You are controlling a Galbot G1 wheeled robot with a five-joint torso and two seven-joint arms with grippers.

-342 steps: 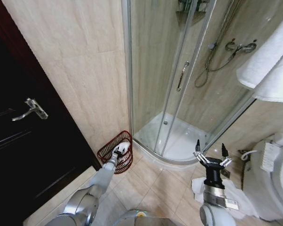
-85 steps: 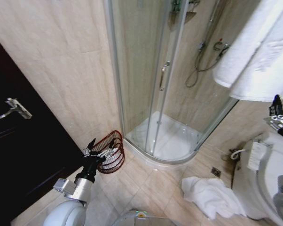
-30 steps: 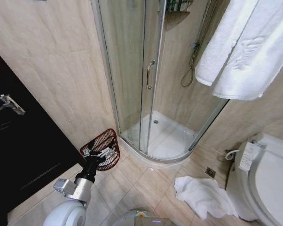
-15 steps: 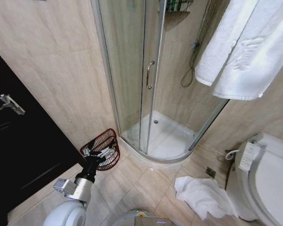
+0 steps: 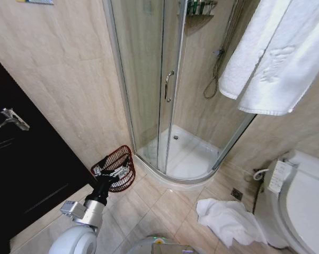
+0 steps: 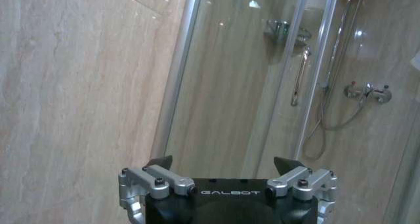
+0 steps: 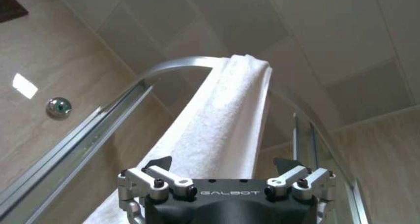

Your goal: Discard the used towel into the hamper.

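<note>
- Fingers of the left gripper [image 5: 113, 170] are seen spread apart with nothing between them; the gripper is raised and pointed level just in front of the small round hamper of dark reddish-brown open weave [image 5: 115, 168], so that part of the hamper's rim is covered by it in the head view.
- Spread, empty fingers are likewise shown on the right gripper [image 7: 223, 166] in its wrist view, which is pointed up at a long white terry towel draped over a curved metal rail [image 7: 217, 130]; the gripper is judged to be lifted high and aimed at that hanging towel, perhaps so that it can be pulled down.
- The same hanging white towel [image 5: 278, 55] is seen well above and far across from the hamper, folded over its rail so that it hangs loosely from the top of the glass shower enclosure.
- A crumpled white towel [image 5: 228, 219] is lying on the beige tiled floor, well apart from the hamper and close beside the white toilet [image 5: 302, 203]; by its rumpled heap it is judged to be a used one.
- The hamper is set on the floor against the wall, between the dark door [image 5: 27, 174] and the glass shower enclosure [image 5: 165, 95], where it is kept out of the walkway.
- Nothing can be made out inside the hamper, so the task is judged not yet done.
</note>
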